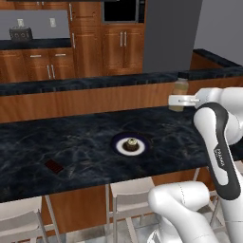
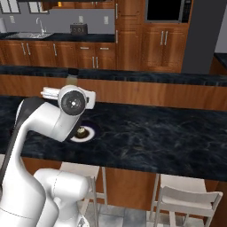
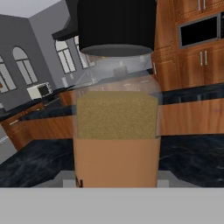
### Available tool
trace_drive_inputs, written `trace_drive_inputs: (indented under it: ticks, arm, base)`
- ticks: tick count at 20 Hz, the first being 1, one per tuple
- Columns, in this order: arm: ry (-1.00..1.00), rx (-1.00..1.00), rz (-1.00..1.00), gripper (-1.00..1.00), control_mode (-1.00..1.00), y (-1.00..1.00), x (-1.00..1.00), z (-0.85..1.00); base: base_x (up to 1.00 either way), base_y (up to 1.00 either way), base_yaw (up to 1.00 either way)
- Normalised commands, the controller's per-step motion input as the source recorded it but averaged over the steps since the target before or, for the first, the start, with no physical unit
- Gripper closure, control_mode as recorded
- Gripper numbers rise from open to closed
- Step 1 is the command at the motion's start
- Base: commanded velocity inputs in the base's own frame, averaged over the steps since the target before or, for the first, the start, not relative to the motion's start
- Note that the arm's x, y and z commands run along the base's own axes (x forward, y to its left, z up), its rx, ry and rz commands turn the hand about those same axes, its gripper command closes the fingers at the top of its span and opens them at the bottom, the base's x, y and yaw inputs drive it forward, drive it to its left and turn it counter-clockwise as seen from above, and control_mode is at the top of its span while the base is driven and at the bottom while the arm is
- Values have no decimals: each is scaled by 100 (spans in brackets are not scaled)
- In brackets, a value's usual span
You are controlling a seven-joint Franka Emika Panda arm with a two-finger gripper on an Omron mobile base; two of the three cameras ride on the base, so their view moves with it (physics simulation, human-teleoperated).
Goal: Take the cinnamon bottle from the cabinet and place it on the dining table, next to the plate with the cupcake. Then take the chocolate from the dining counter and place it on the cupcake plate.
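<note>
Room: sim kitchen, red-brown wood cabinets point(image 1: 122, 47) along back wall, grey walls, toaster point(image 1: 21, 33) on far counter at upper left, microwave point(image 1: 121, 10) set high in the cabinets.
Surface: dining table point(image 1: 85, 142), long black marbled top w/ wood base; higher black-topped ledge point(image 1: 85, 84) runs behind it.
Left side: chocolate point(image 1: 54, 166) lies flat near front edge of the top, well apart from plate.
Front: pale stools point(image 1: 128, 194) tucked under the table edge, left to right.
Centre: plate point(image 1: 119, 144), white w/ dark rim, on the top; cupcake point(image 1: 131, 144) sits on it. In right base view the arm's wrist covers part of the plate.
Right side: cinnamon bottle point(image 1: 180, 95) upright, off the surface, above the table's front-right part, well right of plate. Ledge well behind it.
Gripper: gripper point(image 1: 179, 100) reaches in from the right, level; jaws clamped on the bottle's lower body.
Hand view: bottle point(image 3: 116, 131) up close, dark cap on top, tan powder in lower half, blocks most of the table beyond.
Blocking: nothing between bottle and plate on the top; robot's own arm hides table's right front corner in left base view.
</note>
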Motion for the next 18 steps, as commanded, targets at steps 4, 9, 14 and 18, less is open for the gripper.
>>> trace_drive_inputs:
  ticks: [4,9,14,18]
  arm:
    - [0,0,0,100,100,0,0,0]
    - [0,0,0,100,100,0,0,0]
    - [0,0,0,100,100,0,0,0]
    - [-4,0,2,100,-100,-3,0,-7]
  base:
    - [0,0,0]
    - [0,0,0]
    - [1,0,0]
    - [0,0,0]
